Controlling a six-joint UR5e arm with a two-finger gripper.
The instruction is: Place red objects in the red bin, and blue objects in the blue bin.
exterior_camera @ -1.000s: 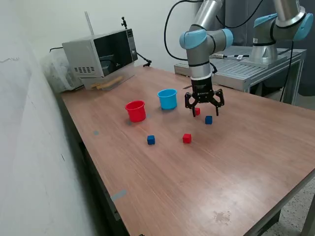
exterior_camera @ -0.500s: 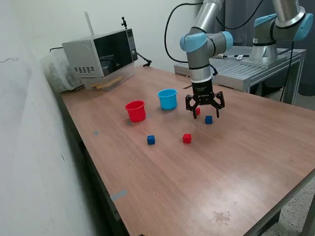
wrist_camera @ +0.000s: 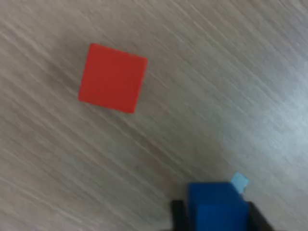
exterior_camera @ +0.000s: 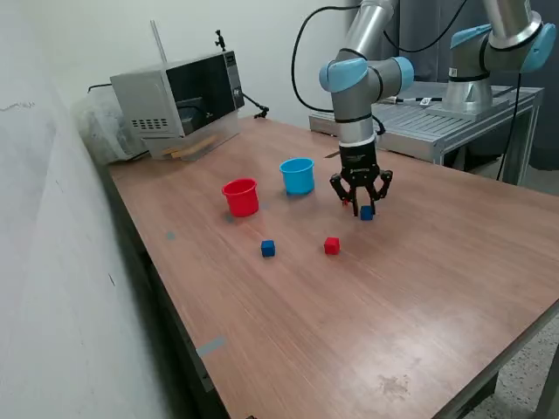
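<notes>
Exterior view | pincer grips blue cube | mid-table

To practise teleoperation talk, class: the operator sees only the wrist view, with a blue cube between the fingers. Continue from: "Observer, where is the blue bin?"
Observer: The light blue plastic cup-shaped bin stands to the exterior view's left of the gripper holding the small dark blue cube.
Operator: And the red one?
Observer: The red plastic cup-shaped bin stands further to that left, apart from the blue one.
Operator: More cubes?
Observer: A second dark blue cube and a small red cube lie nearer the camera, outside both bins.
</notes>
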